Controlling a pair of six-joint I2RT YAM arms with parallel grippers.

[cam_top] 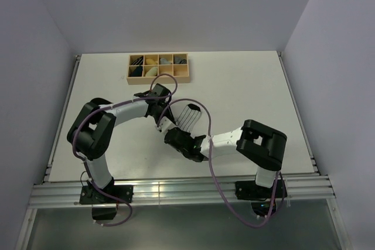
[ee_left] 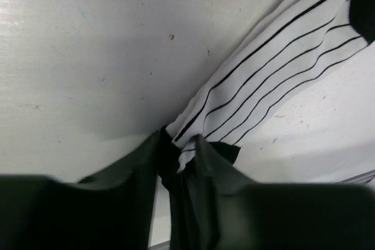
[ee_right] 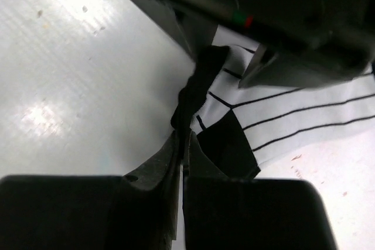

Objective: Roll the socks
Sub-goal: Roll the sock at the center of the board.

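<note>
We count one striped sock (cam_top: 188, 115), two pincers and one wooden box (cam_top: 158, 79) of eight compartments, which stands beyond the left pincer (ee_left: 167, 171), apart from it. The sock is white with thin black lines along its length and black ends. It lies on the table (cam_top: 246, 86), spreading away from both pincers. The right pincer (ee_right: 183, 156) is closed on its bunched black edge. The left pincer's jaws stand slightly apart with the black end between them; we cannot tell whether they pinch it.
</note>
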